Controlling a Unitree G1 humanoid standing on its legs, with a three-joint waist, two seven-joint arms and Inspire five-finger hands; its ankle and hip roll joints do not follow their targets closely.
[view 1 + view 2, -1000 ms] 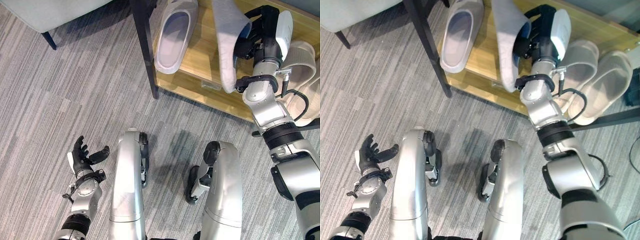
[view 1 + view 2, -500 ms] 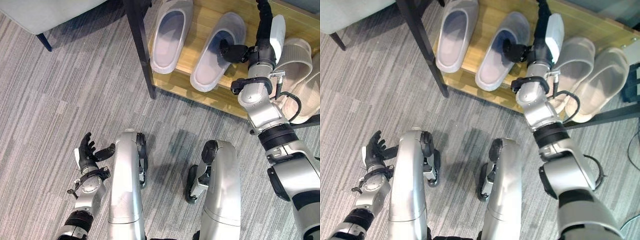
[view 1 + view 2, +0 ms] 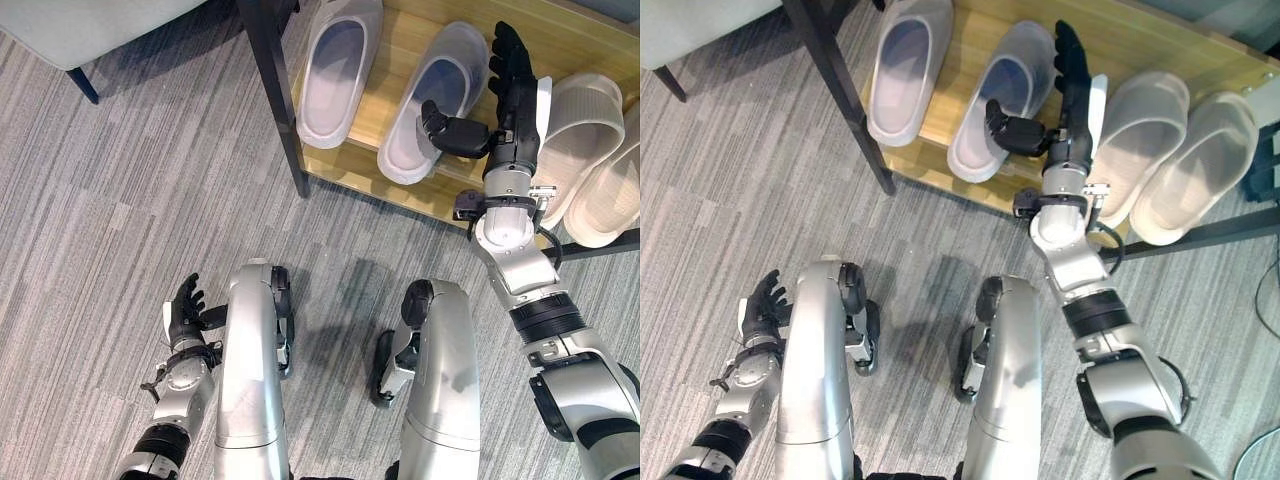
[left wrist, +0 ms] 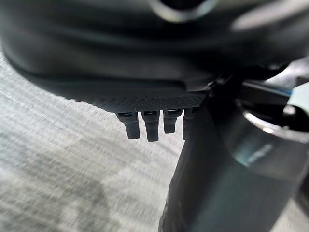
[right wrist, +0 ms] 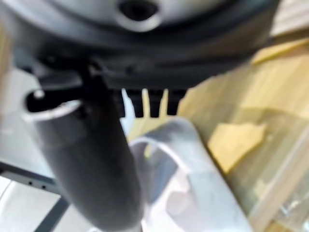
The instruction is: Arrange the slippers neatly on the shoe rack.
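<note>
At about 8 o'clock in the head views, the robot's dark left hand (image 3: 184,308) hangs low over the grey striped carpet floor (image 3: 120,200), its fingers straight and relaxed, holding nothing. At 11 o'clock a grey upholstered seat on dark legs (image 3: 75,28) stands on the carpet. Just to its right, a black metal post (image 3: 272,90) marks the left end of the low light-wood shoe rack shelf (image 3: 400,60), which runs from 12 o'clock toward 2 o'clock.

Four slippers lie on that shelf, soles down, toes pointing away from the robot. The first pale lilac-grey rubber slipper (image 3: 338,65) sits just beside the post. The second lilac-grey slipper (image 3: 436,98) lies close to its right, slightly angled. The dark right hand (image 3: 508,95) is above the shelf at 1 o'clock, just right of this second slipper, its fingers spread straight and its thumb (image 3: 452,133) reaching over the slipper's heel end; it grips nothing. Further right, two cream ribbed slippers (image 3: 582,125) lie side by side, the outer cream slipper (image 3: 618,185) at 2 o'clock.
</note>
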